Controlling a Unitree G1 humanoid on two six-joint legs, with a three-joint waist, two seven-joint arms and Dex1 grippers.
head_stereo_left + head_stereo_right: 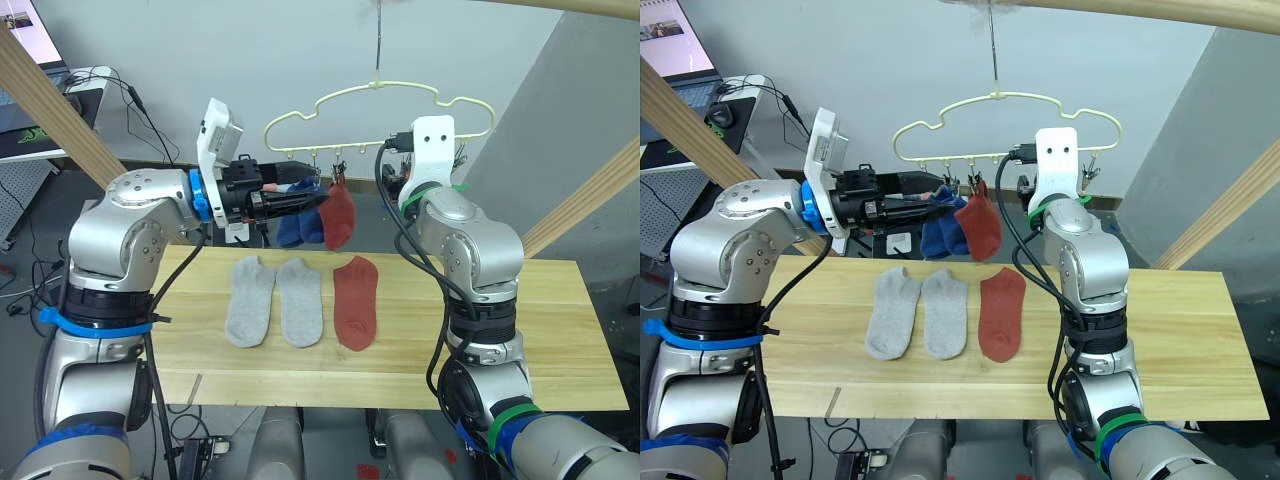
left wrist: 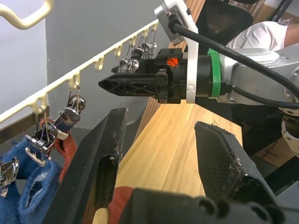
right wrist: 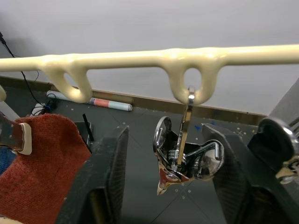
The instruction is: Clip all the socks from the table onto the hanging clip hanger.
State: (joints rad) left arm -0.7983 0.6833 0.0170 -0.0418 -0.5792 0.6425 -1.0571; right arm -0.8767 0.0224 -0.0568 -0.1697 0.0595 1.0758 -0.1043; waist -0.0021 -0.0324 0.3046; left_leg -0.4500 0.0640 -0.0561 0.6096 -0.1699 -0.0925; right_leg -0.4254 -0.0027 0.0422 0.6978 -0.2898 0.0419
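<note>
The cream clip hanger (image 1: 400, 88) hangs over the far edge of the table (image 1: 540, 330). Two blue socks (image 1: 295, 230) and a rust red sock (image 1: 340, 218) are clipped to it. Flat on the table lie two light grey socks (image 1: 250, 298) (image 1: 301, 300) and another rust red sock (image 1: 356, 300). My left gripper (image 2: 161, 126) is open and holds nothing, level with the hung socks just left of them. My right gripper (image 3: 166, 133) is open beneath the hanger bar (image 3: 140, 58), its fingers either side of a bare metal clip (image 3: 180, 161), right of the hung red sock (image 3: 42, 154).
Slanted wooden beams rise at the left (image 1: 50, 100) and right (image 1: 590, 200) of the table. A desk with a laptop (image 1: 30, 60) stands at the far left. The right half of the table top is bare wood.
</note>
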